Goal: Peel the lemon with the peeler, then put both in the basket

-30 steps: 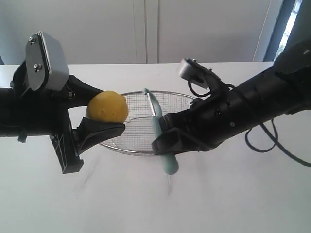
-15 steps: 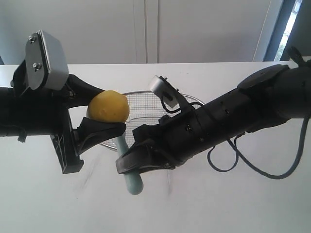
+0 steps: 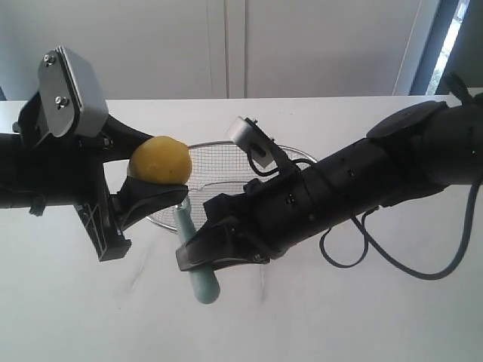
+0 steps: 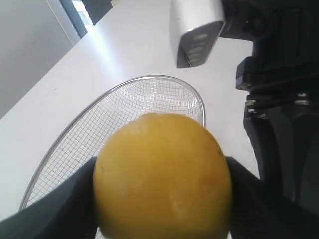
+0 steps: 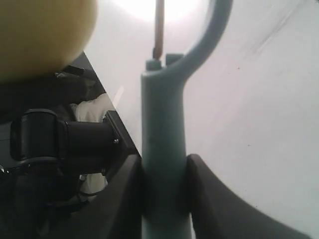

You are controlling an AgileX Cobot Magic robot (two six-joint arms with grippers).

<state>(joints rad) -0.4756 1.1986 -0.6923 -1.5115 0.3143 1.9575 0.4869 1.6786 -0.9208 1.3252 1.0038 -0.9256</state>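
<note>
The yellow lemon (image 3: 160, 160) hangs in the air, with my left gripper (image 3: 167, 167) shut on it between its two black fingers. It fills the left wrist view, lemon (image 4: 162, 174), in front of the basket (image 4: 149, 78). My right gripper (image 3: 200, 253) is shut on the pale teal handle of the peeler (image 3: 201, 283). The handle points down toward the table, and the left gripper's lower finger hides the head. In the right wrist view the peeler (image 5: 164, 149) stands between the fingers, its curved head close beside the lemon (image 5: 40, 35). The silver mesh basket (image 3: 290, 150) sits on the table behind both grippers.
Everything stands on a white table (image 3: 362, 317) against a pale wall. The right arm's silver camera housing (image 3: 250, 142) hangs over the basket. A black cable (image 3: 392, 260) loops below the right arm.
My right gripper has carried the peeler from over the basket leftward, ending under the lemon. The left gripper with the lemon has shifted slightly left.
</note>
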